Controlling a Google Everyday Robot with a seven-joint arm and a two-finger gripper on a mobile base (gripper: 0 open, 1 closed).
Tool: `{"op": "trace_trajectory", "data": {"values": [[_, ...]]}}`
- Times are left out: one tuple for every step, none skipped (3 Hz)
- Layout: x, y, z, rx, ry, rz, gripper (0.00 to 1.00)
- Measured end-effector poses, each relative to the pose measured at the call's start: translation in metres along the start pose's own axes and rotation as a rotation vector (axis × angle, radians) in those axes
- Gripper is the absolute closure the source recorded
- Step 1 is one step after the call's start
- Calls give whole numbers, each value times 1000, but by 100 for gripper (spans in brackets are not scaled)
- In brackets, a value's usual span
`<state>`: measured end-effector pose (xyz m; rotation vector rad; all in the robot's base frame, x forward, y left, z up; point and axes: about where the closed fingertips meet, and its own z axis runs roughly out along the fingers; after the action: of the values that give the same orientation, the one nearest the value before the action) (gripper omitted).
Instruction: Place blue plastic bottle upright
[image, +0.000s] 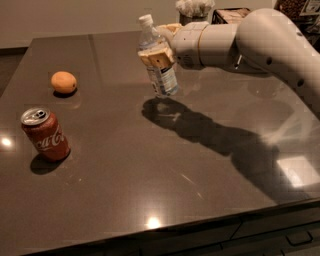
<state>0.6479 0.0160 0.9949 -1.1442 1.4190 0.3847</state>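
The blue plastic bottle (157, 62) is clear with a white cap and a pale label. It hangs above the dark table (150, 170), nearly upright, cap tilted a little to the upper left. My gripper (159, 55) reaches in from the right and is shut on the bottle's upper body. The bottle's base is a short way above the table, over its own shadow.
A red Coca-Cola can (45, 134) stands upright at the left front. An orange fruit (64, 82) lies at the left back. Boxes and a container (195, 10) sit at the right back of the table. My white arm (255, 45) spans the right back.
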Motion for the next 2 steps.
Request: {"op": "trace_trajectory", "data": {"values": [[1,4,-8,10,-118,-51,100],[9,8,-20,27,-211,-116,100]]}}
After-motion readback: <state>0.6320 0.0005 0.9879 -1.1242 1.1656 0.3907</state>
